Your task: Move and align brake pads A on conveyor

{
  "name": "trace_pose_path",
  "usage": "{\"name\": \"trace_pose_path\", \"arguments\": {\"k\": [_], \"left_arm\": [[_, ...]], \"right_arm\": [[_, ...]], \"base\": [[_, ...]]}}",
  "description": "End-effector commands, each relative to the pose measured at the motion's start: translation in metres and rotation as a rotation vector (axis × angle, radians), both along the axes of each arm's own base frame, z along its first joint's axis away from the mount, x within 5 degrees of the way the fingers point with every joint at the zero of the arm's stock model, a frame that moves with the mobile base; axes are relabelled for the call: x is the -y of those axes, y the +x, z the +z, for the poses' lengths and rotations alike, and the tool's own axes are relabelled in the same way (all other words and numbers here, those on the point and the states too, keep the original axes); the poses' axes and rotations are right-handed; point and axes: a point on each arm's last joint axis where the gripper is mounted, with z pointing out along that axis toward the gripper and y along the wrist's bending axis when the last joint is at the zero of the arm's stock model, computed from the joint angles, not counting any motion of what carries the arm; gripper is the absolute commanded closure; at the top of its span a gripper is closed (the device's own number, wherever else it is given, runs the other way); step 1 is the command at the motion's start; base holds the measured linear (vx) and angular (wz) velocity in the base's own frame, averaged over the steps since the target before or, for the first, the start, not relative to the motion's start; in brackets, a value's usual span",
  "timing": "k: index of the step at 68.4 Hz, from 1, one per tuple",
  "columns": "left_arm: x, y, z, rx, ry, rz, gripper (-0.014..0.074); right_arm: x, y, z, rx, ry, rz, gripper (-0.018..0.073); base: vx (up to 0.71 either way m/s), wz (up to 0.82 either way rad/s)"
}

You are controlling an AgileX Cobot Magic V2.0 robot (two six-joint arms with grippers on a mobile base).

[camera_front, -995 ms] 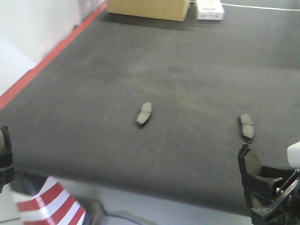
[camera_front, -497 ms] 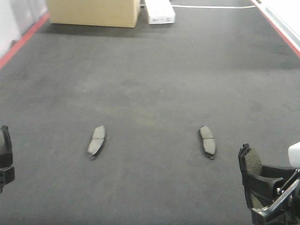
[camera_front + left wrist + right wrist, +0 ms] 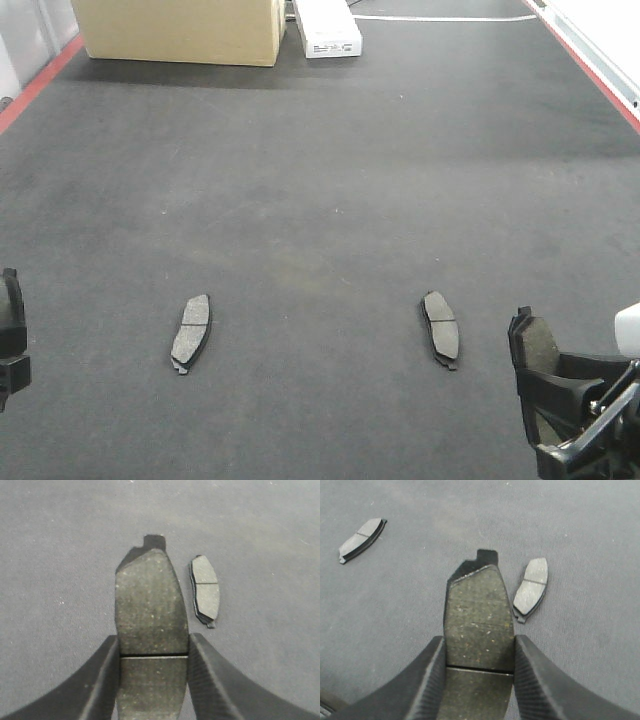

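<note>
Clamped in each gripper, left (image 3: pixel 152 680) and right (image 3: pixel 479 680), a brake pad is held above the conveyor (image 3: pixel 320 180); uneven release could leave either skewed.

Conveyor (image 3: pixel 330 160): matt charcoal belt, rough felt-like nap, pale lint specks; red strip along left and right edges, smoother finish.
Held brake pad (image 3: pixel 151 625): coarse granular friction face, matt dark grey, light flecks, thin cross groove.
Loose brake pad (image 3: pixel 531 586): lighter grey face, matt, fine grain; darker backing plate at rim.
Left gripper (image 3: pixel 152 680) fingers: black plastic, smooth texture, dull sheen.
Box (image 3: pixel 175 30) at far edge: plain brown cardboard, matt.
</note>
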Motion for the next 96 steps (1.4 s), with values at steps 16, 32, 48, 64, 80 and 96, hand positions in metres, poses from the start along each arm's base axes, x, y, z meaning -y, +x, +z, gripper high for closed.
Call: {"name": "trace_pose_path", "arguments": {"k": [16,32,48,64,80,96], "left_arm": [[0.001,0.004,0.018,0.123,-0.022,0.001,0.0593],[0.001,0.004,0.018,0.123,-0.022,0.001,0.0593],[0.001,0.004,0.018,0.123,-0.022,0.001,0.0593],[0.001,0.004,0.019,0.131,-0.024,0.001,0.0593],[0.002,0.010,0.018,0.130,-0.023,-0.003,0.0593],[0.019,0.036,0.008,0.137,-0.116,-0.059,0.0583]], "right_arm": [[-0.001,0.004,0.016,0.111,0.038,0.001,0.0565],[-0.001,0.004,0.016,0.111,0.038,0.001,0.0565],[-0.001,0.004,0.016,0.109,0.037,0.001,0.0565],[-0.001,0.004,0.016,0.109,0.037,0.001,0.0565],[-0.001,0.004,0.016,0.109,0.037,0.001,0.0565],[-0.001,0.004,0.016,0.109,0.037,0.001,0.0565]], "base": [[0.03,0.00],[0.00,0.00],[0.00,0.00],[0.00,0.00],[0.00,0.00],[0.00,0.00]]}}
